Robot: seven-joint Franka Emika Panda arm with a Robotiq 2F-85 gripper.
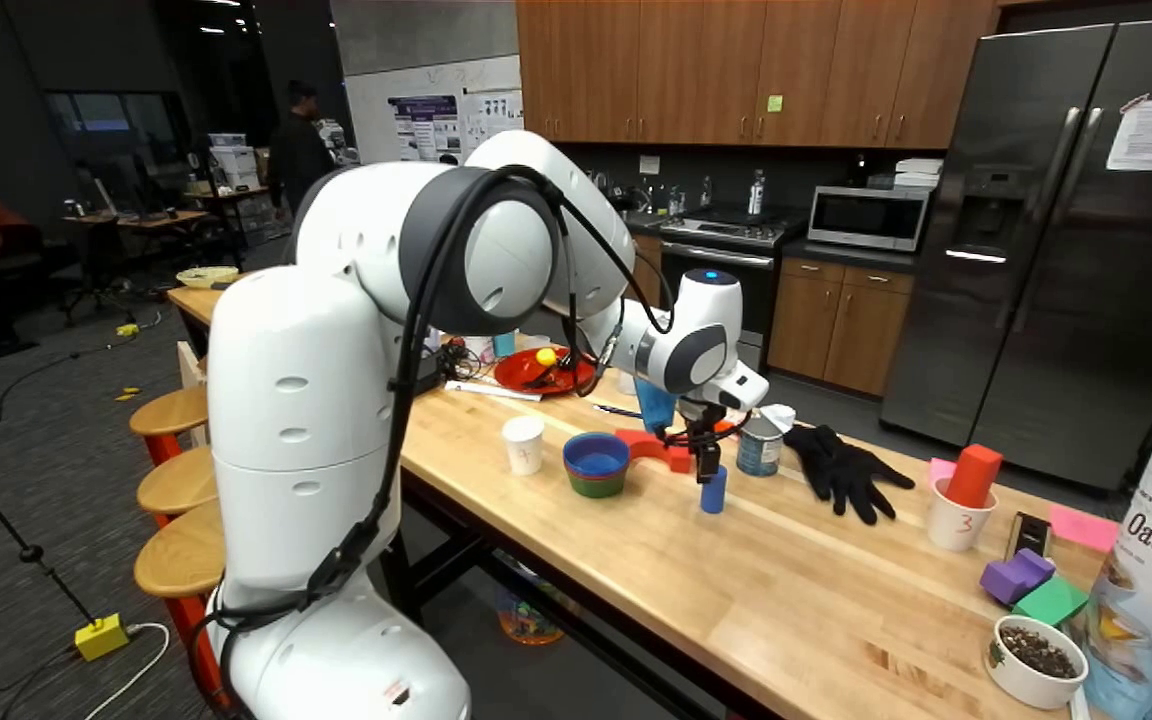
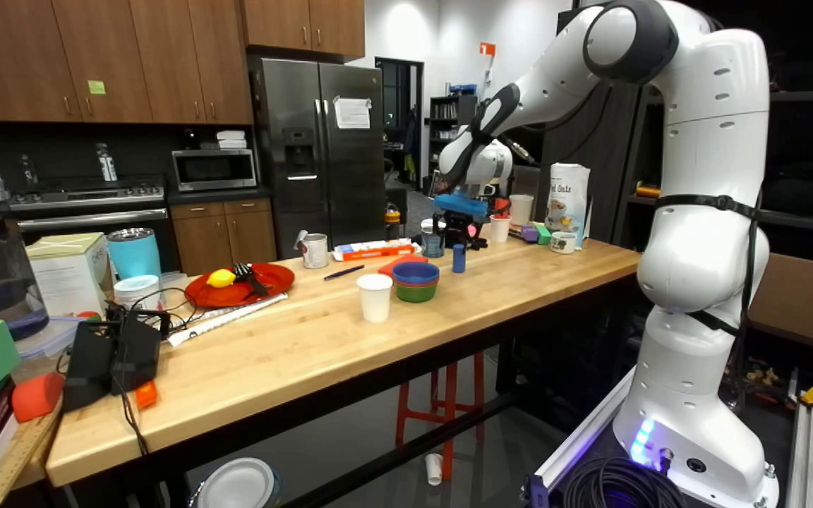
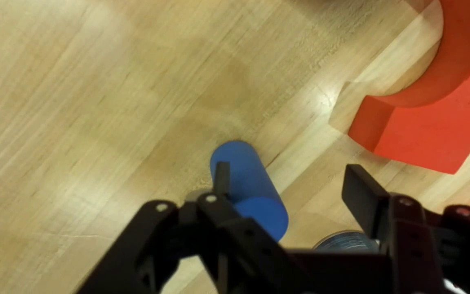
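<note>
The jaws stand apart, empty, near the top of the cylinder (image 3: 252,177). Its flat base presumably supports it upright on the bench (image 3: 116,102); the red arch (image 3: 431,130) lies near it.

Cylinder (image 1: 713,493) on table (image 1: 736,580), bowls (image 1: 596,478) between it and cup (image 1: 523,446)

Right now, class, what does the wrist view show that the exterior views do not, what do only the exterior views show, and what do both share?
Only the wrist view clearly shows the gripper open, its jaws apart near the flat top of the blue cylinder.
Only the exterior views show the refrigerator, the microwave and the red plate.
Both share the gripper, the blue cylinder, the red block and the wooden tabletop.
</note>
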